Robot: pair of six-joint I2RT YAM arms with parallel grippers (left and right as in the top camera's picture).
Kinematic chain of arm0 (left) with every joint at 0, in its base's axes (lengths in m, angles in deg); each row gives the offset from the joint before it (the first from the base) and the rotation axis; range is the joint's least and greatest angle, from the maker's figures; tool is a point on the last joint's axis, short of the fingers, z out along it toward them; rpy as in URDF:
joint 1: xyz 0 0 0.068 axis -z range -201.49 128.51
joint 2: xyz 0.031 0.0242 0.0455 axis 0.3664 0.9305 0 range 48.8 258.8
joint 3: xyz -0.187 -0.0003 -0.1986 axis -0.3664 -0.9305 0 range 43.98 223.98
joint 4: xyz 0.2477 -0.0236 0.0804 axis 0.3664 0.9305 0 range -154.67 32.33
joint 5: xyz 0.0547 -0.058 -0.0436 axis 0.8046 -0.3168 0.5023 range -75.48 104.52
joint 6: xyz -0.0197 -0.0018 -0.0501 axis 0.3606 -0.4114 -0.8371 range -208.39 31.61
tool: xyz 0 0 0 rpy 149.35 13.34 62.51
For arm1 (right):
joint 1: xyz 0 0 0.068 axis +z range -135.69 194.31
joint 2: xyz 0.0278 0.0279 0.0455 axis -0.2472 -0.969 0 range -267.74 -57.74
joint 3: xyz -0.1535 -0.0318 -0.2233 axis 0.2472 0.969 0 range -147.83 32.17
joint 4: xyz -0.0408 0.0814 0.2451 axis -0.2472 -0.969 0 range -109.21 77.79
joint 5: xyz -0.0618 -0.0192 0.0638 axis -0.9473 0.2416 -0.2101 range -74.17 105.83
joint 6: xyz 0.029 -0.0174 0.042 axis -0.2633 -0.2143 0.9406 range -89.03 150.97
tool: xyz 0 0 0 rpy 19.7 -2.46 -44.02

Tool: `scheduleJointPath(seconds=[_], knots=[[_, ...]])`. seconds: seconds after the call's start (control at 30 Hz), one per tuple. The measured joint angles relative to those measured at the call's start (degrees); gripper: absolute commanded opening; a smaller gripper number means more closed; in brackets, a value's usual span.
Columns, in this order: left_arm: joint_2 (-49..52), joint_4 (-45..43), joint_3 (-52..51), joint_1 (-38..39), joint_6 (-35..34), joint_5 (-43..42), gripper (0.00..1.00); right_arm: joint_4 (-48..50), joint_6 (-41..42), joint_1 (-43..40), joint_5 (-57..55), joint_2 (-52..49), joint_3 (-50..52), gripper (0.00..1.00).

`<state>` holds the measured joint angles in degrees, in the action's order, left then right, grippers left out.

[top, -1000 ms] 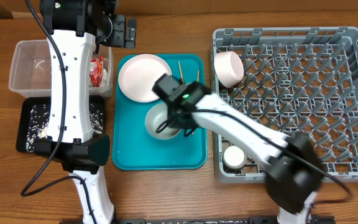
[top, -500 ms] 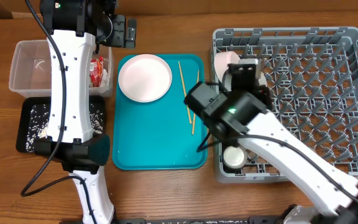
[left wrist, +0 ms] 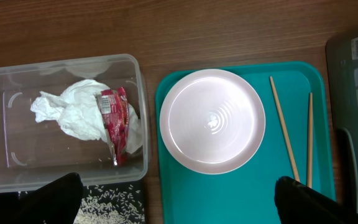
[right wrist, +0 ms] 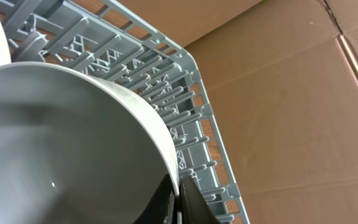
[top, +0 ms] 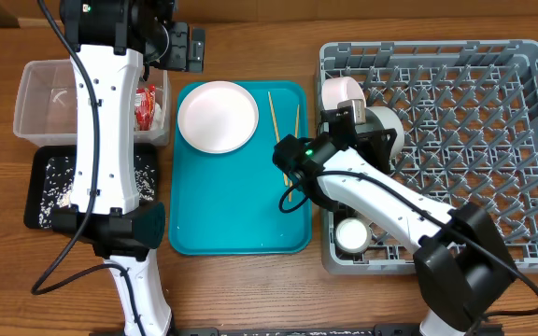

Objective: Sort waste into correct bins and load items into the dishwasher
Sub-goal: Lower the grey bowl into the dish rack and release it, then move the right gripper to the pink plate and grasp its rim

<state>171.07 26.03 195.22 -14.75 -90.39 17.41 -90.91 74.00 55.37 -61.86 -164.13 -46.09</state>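
Note:
My right gripper is shut on the rim of a white bowl and holds it tilted over the left part of the grey dish rack. In the overhead view the gripper and bowl are beside a pale pink bowl in the rack. A small white cup sits in the rack's front left corner. The round plate and two chopsticks lie on the teal tray. My left gripper is open and empty, high above the plate. The napkin and red wrapper lie in the clear tub. Rice covers the black tray.
The teal serving tray lies between the bins and the rack. The left arm stretches over the tub and black tray. Cardboard shows beyond the rack in the right wrist view.
My right gripper lifted the white bowl off the teal tray and carried it right, over the rack's left part. The left arm has not moved.

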Motion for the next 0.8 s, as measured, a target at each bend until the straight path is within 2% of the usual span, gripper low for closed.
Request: scheduleJointPath(seconds=[0.27, 0.3, 0.33, 0.37, 0.43, 0.47, 0.53, 0.63, 0.73, 0.8], knots=[[0.0, 0.0, 0.0, 0.0, -0.02, 0.0, 1.0, -0.44, 0.04, 0.39, 1.66, -0.94, 0.0, 0.04], [0.0, 0.02, 0.0, 0.0, 0.0, 0.0, 1.0, -0.98, 0.09, 0.98, 2.19, -0.94, 0.0, 0.13], [0.0, -0.02, 0.0, 0.0, -0.02, 0.0, 1.0, -1.46, 0.11, 1.57, 2.62, -0.94, 0.0, 0.28], [0.0, 0.0, 0.0, 0.0, -0.02, 0.0, 1.0, -2.21, 0.24, 3.3, 5.49, -0.94, 0.07, 0.35], [0.0, 0.0, 0.0, 0.0, 0.0, 0.0, 1.0, -2.49, 0.11, 5.05, 7.82, -0.98, 0.09, 0.42], [0.0, 0.0, 0.0, 0.0, 0.0, 0.0, 1.0, -2.36, 0.26, 5.95, 9.53, -0.98, 0.09, 0.49], [0.0, 0.0, 0.0, 0.0, -0.02, 0.0, 1.0, -2.43, 0.11, 6.58, 11.02, -0.98, 0.07, 0.57], [0.0, -0.02, 0.0, 0.0, -0.02, 0.0, 1.0, -3.48, 0.42, 6.93, 14.12, -1.05, -0.66, 0.81], [0.0, -0.02, 0.0, 0.0, 0.0, 0.0, 1.0, -5.46, 0.24, 6.97, 17.38, -1.16, -4.57, 1.0], [0.0, 0.0, 0.0, 0.0, -0.02, 0.0, 1.0, -6.08, 0.24, 6.93, 20.24, -1.16, -9.46, 1.0]])
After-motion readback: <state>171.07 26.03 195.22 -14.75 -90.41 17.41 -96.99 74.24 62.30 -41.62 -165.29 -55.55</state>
